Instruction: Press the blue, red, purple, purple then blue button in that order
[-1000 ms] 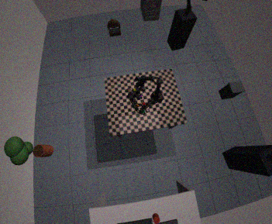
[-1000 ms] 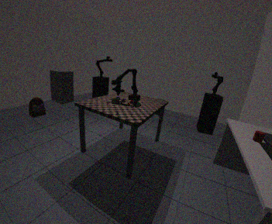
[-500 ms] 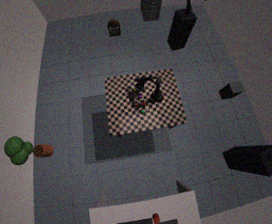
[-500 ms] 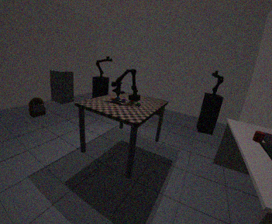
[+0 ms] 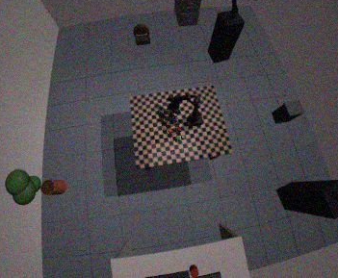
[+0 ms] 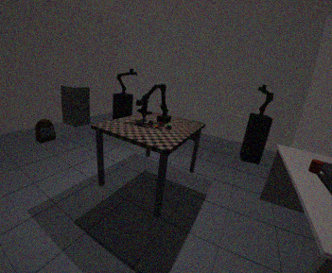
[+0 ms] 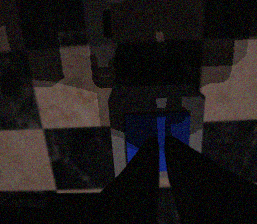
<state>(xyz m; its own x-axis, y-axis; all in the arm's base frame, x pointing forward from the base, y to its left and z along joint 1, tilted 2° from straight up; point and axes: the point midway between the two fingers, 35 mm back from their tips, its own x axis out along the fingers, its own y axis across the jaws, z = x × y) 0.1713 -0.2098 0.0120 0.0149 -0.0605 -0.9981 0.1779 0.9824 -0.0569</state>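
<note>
1. The gripper [image 7: 160, 150] has its fingers drawn almost fully together, with only a thin slit between them and nothing held. In the wrist view the tips lie over the blue button [image 7: 139, 134], whether touching or just above it cannot be told.
2. The blue button sits in a grey housing [image 7: 118, 107] on the checkered table [image 6: 172, 141]. The housing's far part is in deep shadow, and its edges there are hard to trace.
3. From the top view the arm [image 5: 187, 107] curls over the table's middle, and a small cluster of coloured buttons and blocks [image 5: 174, 130] lies just near of it; they are too small to tell apart.
4. The cluster stands well inside the table's edges, with open checkered surface on the left, right and near sides.
5. Around the table the tiled floor [image 5: 79, 124] is open, and the dark pedestal [image 5: 224, 35] stands well apart at the far side.
</note>
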